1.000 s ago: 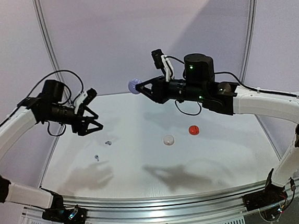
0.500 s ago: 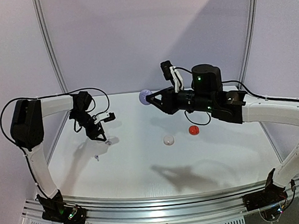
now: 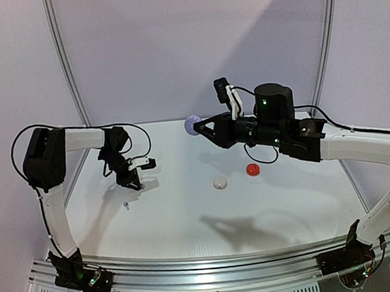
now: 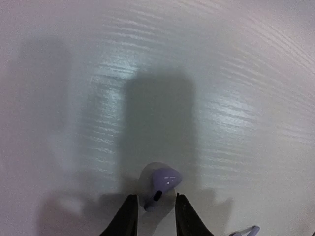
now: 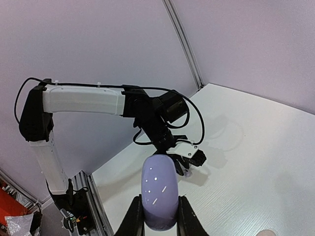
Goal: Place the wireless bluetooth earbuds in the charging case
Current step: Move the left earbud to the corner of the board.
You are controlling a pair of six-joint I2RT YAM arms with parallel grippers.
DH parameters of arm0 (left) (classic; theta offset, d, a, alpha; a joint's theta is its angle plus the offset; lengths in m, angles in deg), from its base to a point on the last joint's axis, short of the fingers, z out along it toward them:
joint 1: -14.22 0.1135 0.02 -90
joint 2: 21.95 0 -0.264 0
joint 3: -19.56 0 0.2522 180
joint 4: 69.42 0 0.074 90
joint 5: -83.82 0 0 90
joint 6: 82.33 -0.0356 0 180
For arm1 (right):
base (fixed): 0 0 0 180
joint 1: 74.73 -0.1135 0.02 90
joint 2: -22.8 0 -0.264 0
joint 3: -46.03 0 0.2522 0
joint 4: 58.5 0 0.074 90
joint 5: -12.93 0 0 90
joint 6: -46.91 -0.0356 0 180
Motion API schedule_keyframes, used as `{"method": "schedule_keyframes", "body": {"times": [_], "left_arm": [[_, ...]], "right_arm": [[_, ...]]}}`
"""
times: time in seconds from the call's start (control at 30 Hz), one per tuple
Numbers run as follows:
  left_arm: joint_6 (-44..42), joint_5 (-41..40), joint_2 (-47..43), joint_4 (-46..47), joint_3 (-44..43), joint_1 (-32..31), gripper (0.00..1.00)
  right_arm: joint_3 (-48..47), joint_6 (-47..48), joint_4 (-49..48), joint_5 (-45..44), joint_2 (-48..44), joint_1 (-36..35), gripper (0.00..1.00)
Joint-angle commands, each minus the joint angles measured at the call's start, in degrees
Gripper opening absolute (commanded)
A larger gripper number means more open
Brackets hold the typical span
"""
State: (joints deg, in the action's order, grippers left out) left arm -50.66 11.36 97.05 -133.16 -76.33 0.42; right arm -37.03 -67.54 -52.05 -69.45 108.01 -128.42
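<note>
Left hand (image 4: 153, 202) straddles a lilac earbud (image 4: 160, 178) on the counter (image 4: 231, 98), whether pinching it I cannot tell. Right hand (image 5: 160, 216) pinches a lilac charging case (image 5: 158, 194) aloft.

On the table (image 3: 189, 235), one round case (image 3: 219, 183) lies left of a second case (image 3: 252, 169), an earbud (image 3: 126, 206) farther left.
</note>
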Motion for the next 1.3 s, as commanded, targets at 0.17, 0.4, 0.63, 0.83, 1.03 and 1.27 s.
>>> {"method": "schedule_keyframes", "body": {"times": [0.17,0.4,0.63,0.83,1.03,1.27], "left_arm": [[1.2,2.7,-0.3,0.4,2.6,-2.0,0.18],[4.6,4.8,-2.3,0.0,5.2,-3.1,0.05],[14.7,8.4,-5.4,2.5,10.4,-8.3,0.06],[29.4,13.7,-8.1,8.5,16.4,-16.5,0.07],[39.6,13.8,-7.4,13.6,18.4,-23.3,0.11],[42.4,18.9,-5.7,12.1,16.5,-28.4,0.29]], "right_arm": [[0.2,-0.8,0.5,-0.1,-1.4,0.0,0.00],[0.1,-0.8,0.5,-0.1,-1.4,0.0,0.00],[0.1,-1.0,0.9,-0.1,-1.4,0.0,0.00],[0.5,-1.3,1.6,-0.1,-1.8,0.0,0.00],[1.0,-1.0,2.3,-0.3,-2.5,0.0,0.00],[1.5,-1.0,3.6,-0.9,-3.8,0.0,0.00]]}}
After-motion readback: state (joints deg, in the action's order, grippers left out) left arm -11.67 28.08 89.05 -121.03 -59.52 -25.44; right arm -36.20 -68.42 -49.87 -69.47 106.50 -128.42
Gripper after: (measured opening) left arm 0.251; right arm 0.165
